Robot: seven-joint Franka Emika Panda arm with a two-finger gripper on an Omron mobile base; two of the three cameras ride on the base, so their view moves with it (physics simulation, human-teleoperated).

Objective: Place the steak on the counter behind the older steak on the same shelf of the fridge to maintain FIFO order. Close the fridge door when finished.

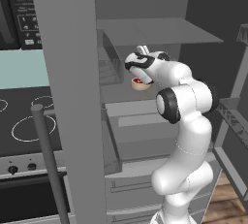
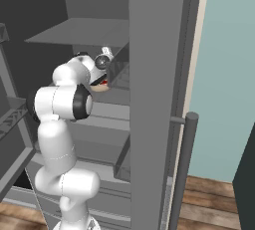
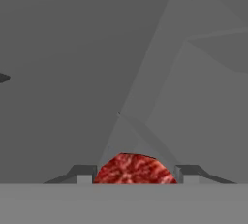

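Observation:
In the hand view the steak, red with pale marbling, sits between my two dark fingertips; my gripper is shut on it, facing the grey inner back of the fridge. From the base cameras my hand reaches into the open fridge with the steak. The steak is over the flat grey shelf. My hand partly hides the held steak in both base views.
A wire basket hangs left of my hand under an upper shelf. Both fridge doors stand open, the left door with its bar handle and the other with narrow racks. The black stovetop lies at left.

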